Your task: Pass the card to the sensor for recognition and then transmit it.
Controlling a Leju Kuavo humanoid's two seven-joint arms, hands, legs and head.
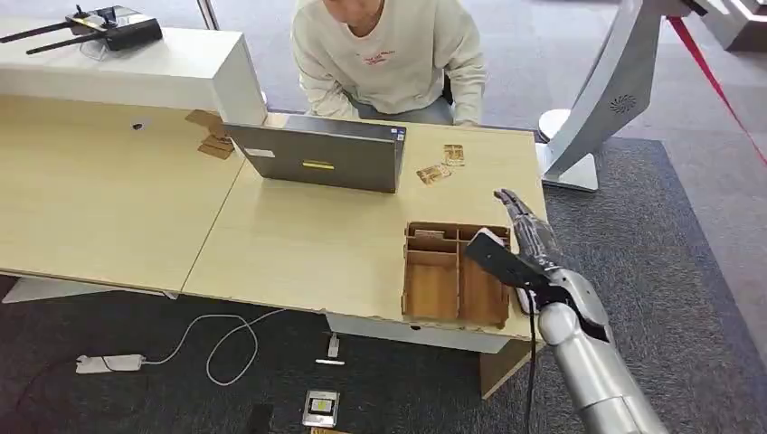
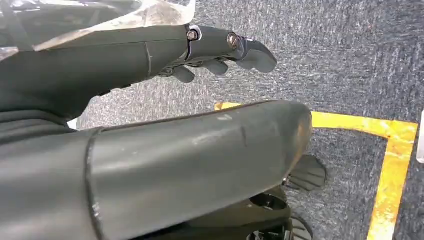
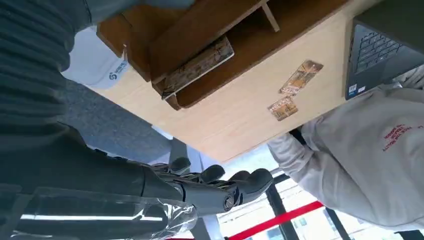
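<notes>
Surface (image 1: pixel 298 244): right hand (image 1: pixel 525 237) empty, fingers extended, above the tray (image 1: pixel 452 282).
Watch the reach: the card (image 3: pixel 196 66) stands on edge in a narrow slot, so fingers may snag the wall.

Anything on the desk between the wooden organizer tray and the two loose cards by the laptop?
No. In the head view, bare desktop lies between the wooden tray and the two cards; the laptop sits off to one side.

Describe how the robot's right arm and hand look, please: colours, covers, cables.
The right arm is a smooth silver tube with a black cable along it. At the wrist sits a black block. The right hand has dark grey fingers, a grey ribbed cover and clear plastic film.
</notes>
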